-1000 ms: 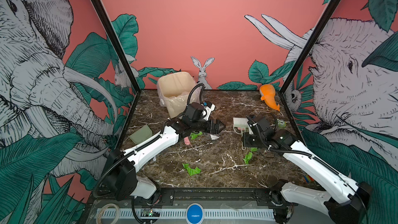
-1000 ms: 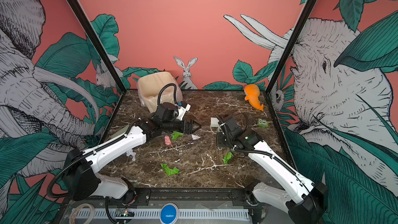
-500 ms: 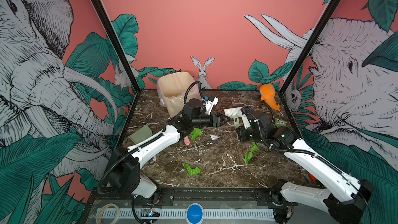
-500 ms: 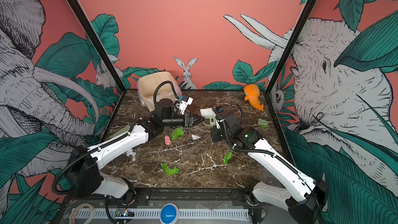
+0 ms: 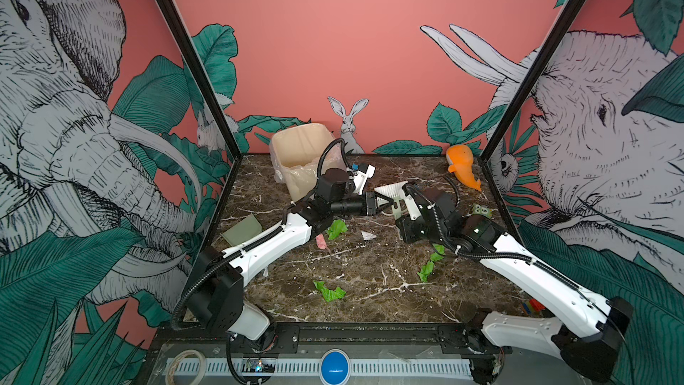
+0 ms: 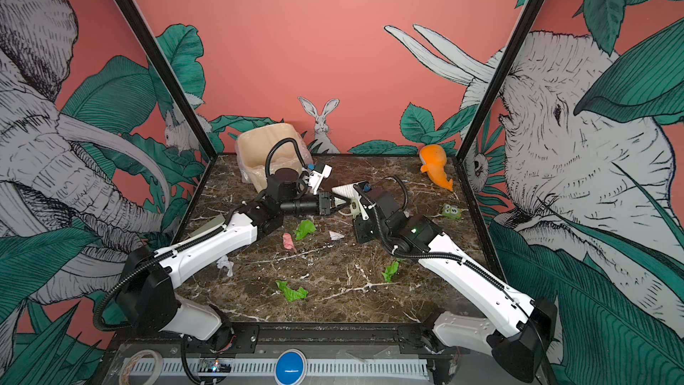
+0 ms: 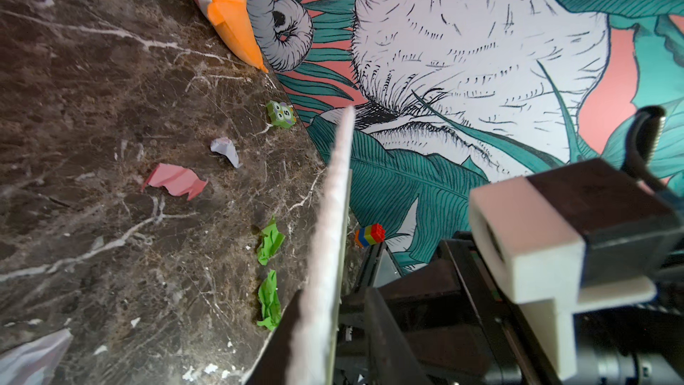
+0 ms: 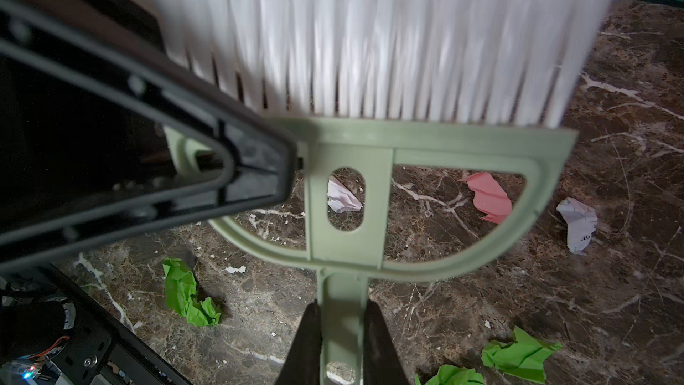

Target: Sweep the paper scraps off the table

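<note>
The brush [image 8: 425, 135], pale green with white bristles, hangs in the air above the back half of the table [image 5: 388, 305], clear of the marble. The right gripper [image 8: 340, 312] is clamped on its handle, a black finger pressed to each side. The left gripper [image 7: 333, 301] sits at the bristle end with a jaw on either side of the white edge. I cannot tell whether it is really pinching the bristles or only flanking them. To me this looks like a handover or a re-grip, not a sweeping stroke. I'd judge that nothing has been swept yet. The paper scraps [image 5: 336, 229] lie scattered over the tabletop, none in a heap. None that I can see is on the dustpan [image 5: 242, 229], which lies flat by the left edge, well apart from the brush. So the whole sweep is left to do. By my count there is one brush, one dustpan and one beige lined bin [image 5: 292, 153] at the back. There is also one orange toy [image 5: 460, 164] in the far right corner, one owl block [image 5: 481, 211] and one brick stack [image 7: 370, 235]. I make out at least nine scraps:
- four green [image 5: 328, 292] [image 5: 438, 250] [image 5: 425, 272]
- two pink [image 5: 321, 242] [image 7: 174, 181]
- three white [image 5: 368, 235] [image 6: 225, 264] [image 7: 225, 149]

More may be hidden under the arms.
</note>
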`<state>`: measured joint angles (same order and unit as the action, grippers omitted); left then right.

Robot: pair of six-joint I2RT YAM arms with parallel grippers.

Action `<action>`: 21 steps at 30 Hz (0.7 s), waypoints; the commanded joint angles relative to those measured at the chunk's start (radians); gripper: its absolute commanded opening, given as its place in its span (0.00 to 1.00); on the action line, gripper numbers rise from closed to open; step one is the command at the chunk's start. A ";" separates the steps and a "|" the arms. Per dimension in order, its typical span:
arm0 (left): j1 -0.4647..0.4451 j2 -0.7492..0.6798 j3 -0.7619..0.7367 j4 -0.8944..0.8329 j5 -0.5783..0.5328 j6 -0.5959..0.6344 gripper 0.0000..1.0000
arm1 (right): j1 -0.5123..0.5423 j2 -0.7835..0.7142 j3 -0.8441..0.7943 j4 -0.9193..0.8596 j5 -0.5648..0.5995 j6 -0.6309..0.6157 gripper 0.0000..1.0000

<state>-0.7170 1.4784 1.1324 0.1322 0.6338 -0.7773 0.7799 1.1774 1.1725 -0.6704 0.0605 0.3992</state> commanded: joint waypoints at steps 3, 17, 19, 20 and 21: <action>-0.002 -0.011 0.012 0.042 -0.014 -0.014 0.00 | 0.007 0.009 0.048 0.038 0.010 -0.014 0.00; 0.085 -0.122 -0.168 0.368 -0.197 -0.170 0.00 | -0.149 -0.189 -0.101 0.182 -0.136 0.097 1.00; 0.085 -0.117 -0.179 0.444 -0.208 -0.202 0.00 | -0.234 -0.240 -0.178 0.315 -0.273 0.184 1.00; 0.084 -0.110 -0.181 0.486 -0.212 -0.219 0.00 | -0.281 -0.262 -0.226 0.404 -0.348 0.240 1.00; 0.084 -0.101 -0.181 0.529 -0.216 -0.240 0.00 | -0.319 -0.280 -0.273 0.496 -0.408 0.298 1.00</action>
<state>-0.6292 1.3949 0.9588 0.4458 0.4515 -0.9352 0.5385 0.9344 0.9874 -0.4458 -0.1276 0.5293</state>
